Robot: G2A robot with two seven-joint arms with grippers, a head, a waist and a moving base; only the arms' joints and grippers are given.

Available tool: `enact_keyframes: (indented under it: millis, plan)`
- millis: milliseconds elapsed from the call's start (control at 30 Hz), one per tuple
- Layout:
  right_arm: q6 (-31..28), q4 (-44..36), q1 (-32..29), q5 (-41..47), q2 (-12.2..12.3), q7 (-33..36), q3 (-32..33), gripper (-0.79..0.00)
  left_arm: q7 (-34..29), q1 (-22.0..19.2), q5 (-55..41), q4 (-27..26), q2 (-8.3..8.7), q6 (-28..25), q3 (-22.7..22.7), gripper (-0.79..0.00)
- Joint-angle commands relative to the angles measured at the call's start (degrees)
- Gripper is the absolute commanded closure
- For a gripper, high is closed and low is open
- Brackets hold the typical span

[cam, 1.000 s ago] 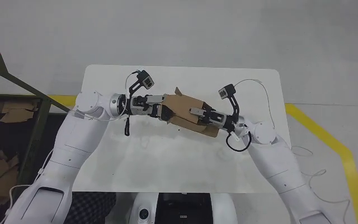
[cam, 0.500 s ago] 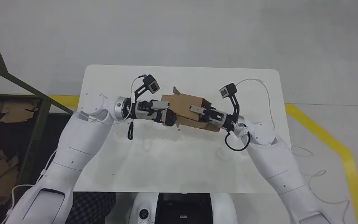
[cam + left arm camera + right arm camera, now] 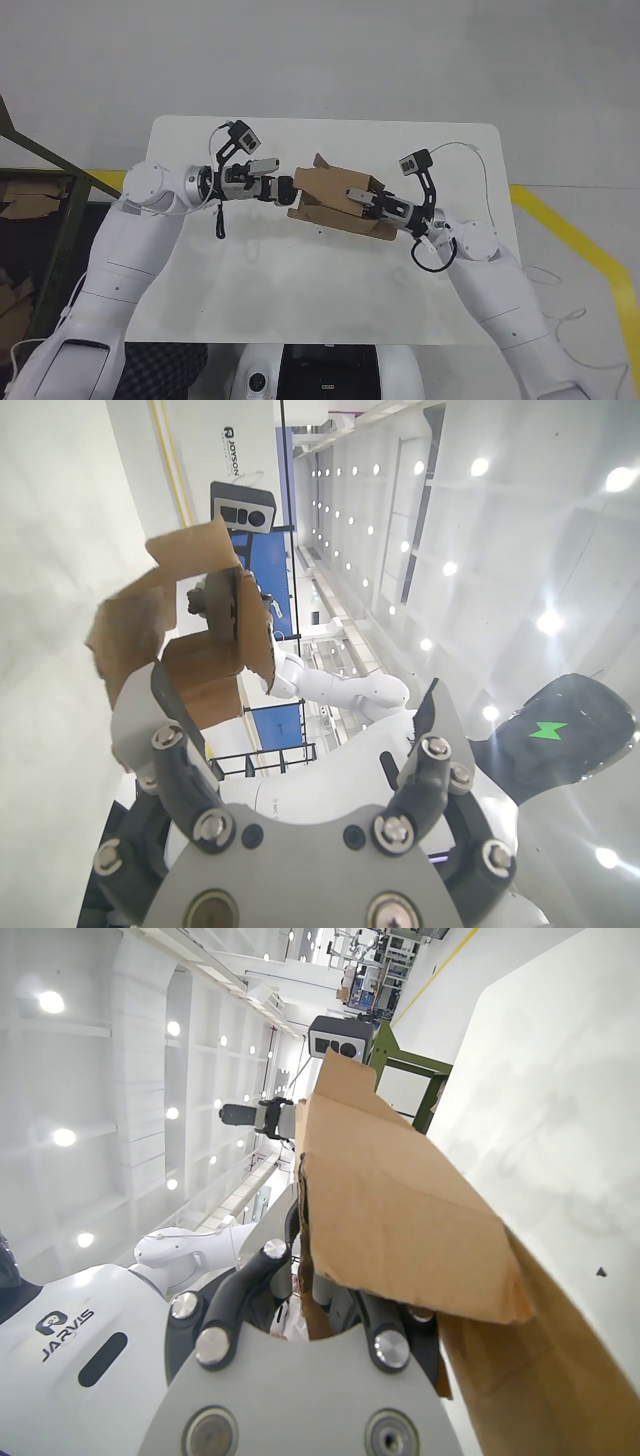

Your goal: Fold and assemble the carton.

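Top view: white table [image 3: 200, 290] with rounded corners, standing on a pale grey floor [image 3: 320, 60] crossed by a yellow line [image 3: 570, 225]. A green-framed bin [image 3: 40, 190] of cardboard scraps stands beside the table's left end. A brown carton [image 3: 330, 190], partly folded with loose flaps, is over the middle of the table between the two arms. The left gripper [image 3: 283, 190] is at the carton's left end, and the right gripper [image 3: 362, 199] reaches into its right end.

Left wrist view: the left gripper [image 3: 295, 685] has its fingers spread wide apart with nothing between them. One finger overlaps a flap of the carton [image 3: 200, 670]; whether they touch cannot be told. Behind is a tall white hall with rows of round ceiling lights [image 3: 450, 567], blue panels [image 3: 280, 725] and dark lettering [image 3: 231, 440] on a white wall.

Right wrist view: the right gripper [image 3: 320, 1288] has its fingers closed on the edge of a wall of the carton [image 3: 390, 1208], which stretches away high above the white table [image 3: 550, 1103]. Beyond it are the green frame [image 3: 410, 1063], more ceiling lights [image 3: 172, 1028] and cluttered shelving [image 3: 370, 983] far off.
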Motion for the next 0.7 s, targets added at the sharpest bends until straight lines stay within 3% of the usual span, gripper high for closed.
enact_keyframes:
  millis: [0,267,667]
  plan:
    - [-0.33,-0.22,-0.2,0.61,0.05,0.44,0.27,0.0,0.24,0.51,-0.06,0.19,0.19,0.09,-0.94,-0.785]
    - [-1.01,-1.45,-1.03,2.53,0.18,1.85,0.91,0.0,1.23,1.68,1.87,0.58,0.27,1.0,-0.45,-0.785]
    - [-0.94,-2.33,-1.27,2.42,0.08,1.72,0.49,0.0,0.79,-0.27,1.19,-0.14,-0.68,1.68,3.61,-0.785]
